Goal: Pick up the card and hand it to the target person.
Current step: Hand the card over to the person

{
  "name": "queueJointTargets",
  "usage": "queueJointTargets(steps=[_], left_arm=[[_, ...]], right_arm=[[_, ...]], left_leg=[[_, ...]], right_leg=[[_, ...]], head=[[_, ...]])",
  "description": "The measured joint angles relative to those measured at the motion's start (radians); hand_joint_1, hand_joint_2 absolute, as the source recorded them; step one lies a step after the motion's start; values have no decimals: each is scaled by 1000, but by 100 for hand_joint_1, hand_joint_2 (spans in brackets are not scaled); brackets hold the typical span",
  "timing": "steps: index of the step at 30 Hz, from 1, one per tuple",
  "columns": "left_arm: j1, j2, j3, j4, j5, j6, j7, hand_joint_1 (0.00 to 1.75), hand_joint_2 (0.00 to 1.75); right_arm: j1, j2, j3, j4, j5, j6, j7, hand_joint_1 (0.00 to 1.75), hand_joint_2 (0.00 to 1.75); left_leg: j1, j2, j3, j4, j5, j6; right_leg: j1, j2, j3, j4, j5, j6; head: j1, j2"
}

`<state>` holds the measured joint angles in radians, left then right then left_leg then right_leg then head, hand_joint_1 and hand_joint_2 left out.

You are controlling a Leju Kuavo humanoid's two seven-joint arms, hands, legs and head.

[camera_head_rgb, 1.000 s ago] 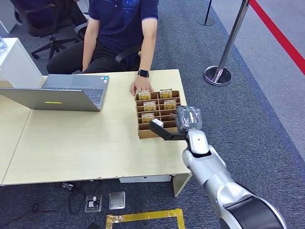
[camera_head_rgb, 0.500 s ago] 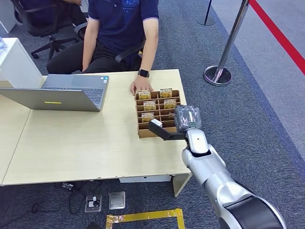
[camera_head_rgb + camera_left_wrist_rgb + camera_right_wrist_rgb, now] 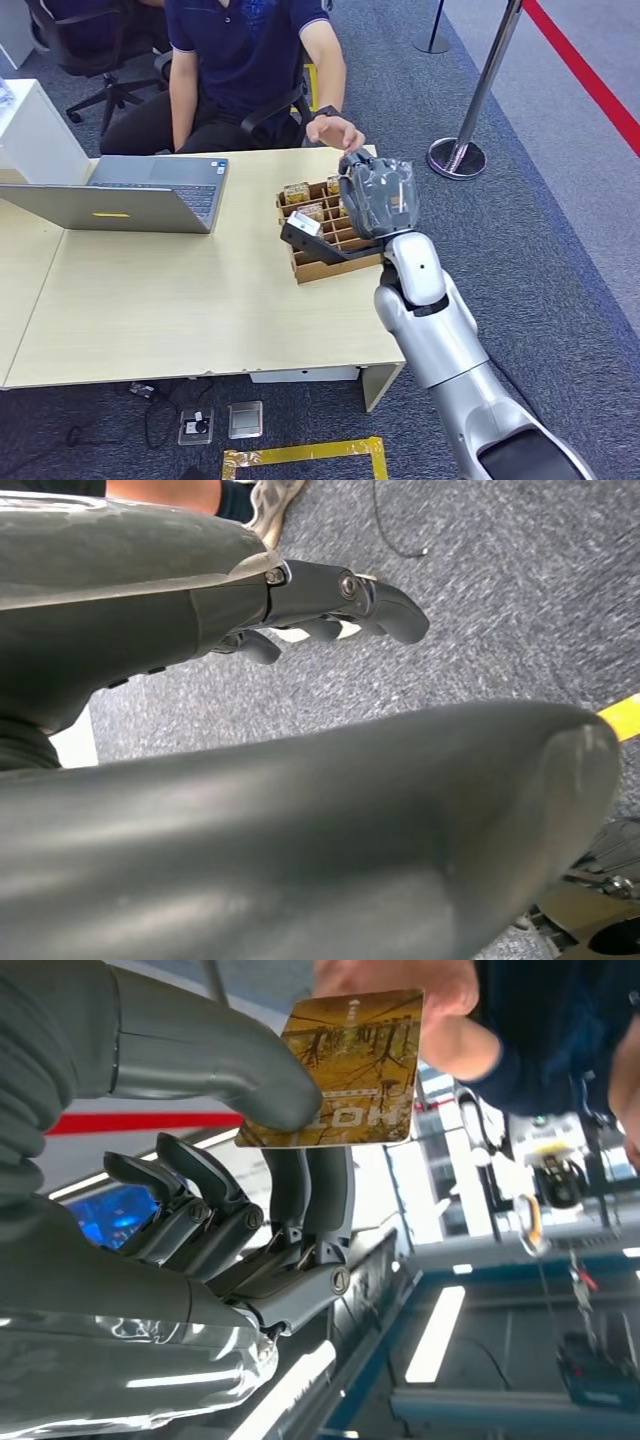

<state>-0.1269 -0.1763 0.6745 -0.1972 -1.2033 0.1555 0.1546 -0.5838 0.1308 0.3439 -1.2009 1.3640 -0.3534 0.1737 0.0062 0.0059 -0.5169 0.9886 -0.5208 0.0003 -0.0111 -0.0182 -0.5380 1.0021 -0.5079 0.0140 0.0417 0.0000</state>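
My right hand (image 3: 377, 195) is raised above the far right of the cardboard card box (image 3: 332, 265). In the right wrist view this right hand (image 3: 226, 1160) pinches a golden-brown printed card (image 3: 340, 1070) between thumb and fingers. A seated person in a dark blue shirt (image 3: 241, 50) holds a hand (image 3: 336, 130) out just beyond my hand; their fingers (image 3: 392, 985) are at the card's far edge. More cards (image 3: 296, 192) stand in the box's slots. My left hand (image 3: 324, 595) hangs over the carpet, fingers loosely extended and holding nothing.
An open grey laptop (image 3: 128, 195) sits on the left of the wooden table (image 3: 189, 300). A chrome stanchion base (image 3: 456, 158) stands on the carpet to the right. An office chair (image 3: 98, 60) is behind the person.
My right hand has lifted from beside the box up and toward the person. The person's hand has left the table by the box and now reaches to my hand.
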Motion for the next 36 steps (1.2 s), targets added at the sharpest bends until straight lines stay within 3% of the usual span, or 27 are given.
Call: queueJointTargets(steps=[11, 19, 23, 30, 36], left_arm=[[-42, 0, -14, 0, -21, -16, 17, 0, 0], [-50, 0, -25, 0, -35, -18, 49, 0, 0], [-49, 0, -31, 0, -38, -12, 55, 0, 0], [-49, -4, -32, 0, -38, 3, 61, 0, 0], [-46, -8, -32, 0, -35, 10, 60, 0, 0]], right_arm=[[-253, 50, 35, 290, -29, -211, 36, 175, 175], [-311, 62, 35, 468, 6, -297, 53, 175, 175], [-312, 66, 34, 501, 9, -301, 54, 0, 175], [-311, 77, 22, 529, -23, -314, 19, 0, 175], [-249, 84, 3, 441, -210, -281, -127, 0, 175]], left_leg=[[0, 0, 0, 0, 1, 0], [0, 0, 0, 0, 1, 0], [0, 0, 0, 0, 1, 0], [0, 0, 0, 0, 1, 0], [0, 0, 0, 0, 1, 0]], right_leg=[[0, 0, 0, 0, 1, 0], [0, 0, 0, 0, 1, 0], [0, 0, 0, 0, 1, 0], [0, 0, 0, 0, 1, 0], [0, 0, 0, 0, 1, 0]], head=[[0, 0], [1, 0], [0, 0], [-1, 0], [1, 0]])
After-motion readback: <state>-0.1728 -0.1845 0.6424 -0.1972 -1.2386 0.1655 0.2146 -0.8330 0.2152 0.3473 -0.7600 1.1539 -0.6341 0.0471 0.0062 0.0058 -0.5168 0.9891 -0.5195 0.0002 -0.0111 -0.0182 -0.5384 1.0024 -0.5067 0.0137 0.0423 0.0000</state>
